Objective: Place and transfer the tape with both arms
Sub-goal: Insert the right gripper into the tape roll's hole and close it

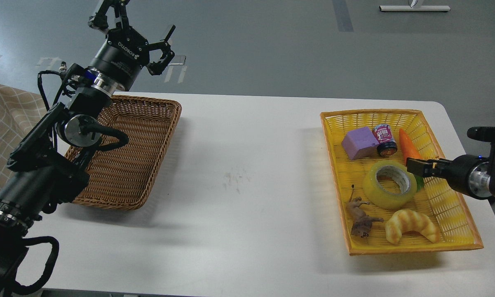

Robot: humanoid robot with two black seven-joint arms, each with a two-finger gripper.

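— Baskets first: where's your tape?
— Your tape roll [390, 184] lies in the yellow basket [453, 218], beside the croissant toy [412, 231].
— Grippers?
— Left gripper [148, 49] spread wide, holding nothing; right gripper [421, 168] beside the roll, can't tell.

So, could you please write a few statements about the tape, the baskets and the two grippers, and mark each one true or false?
1. The tape lies in the yellow basket. True.
2. The left gripper holds the tape. False: it is open, empty, raised above the wicker basket.
3. The croissant toy lies in the wicker basket. False: it is in the yellow basket.
4. The right gripper is beside the tape. True.
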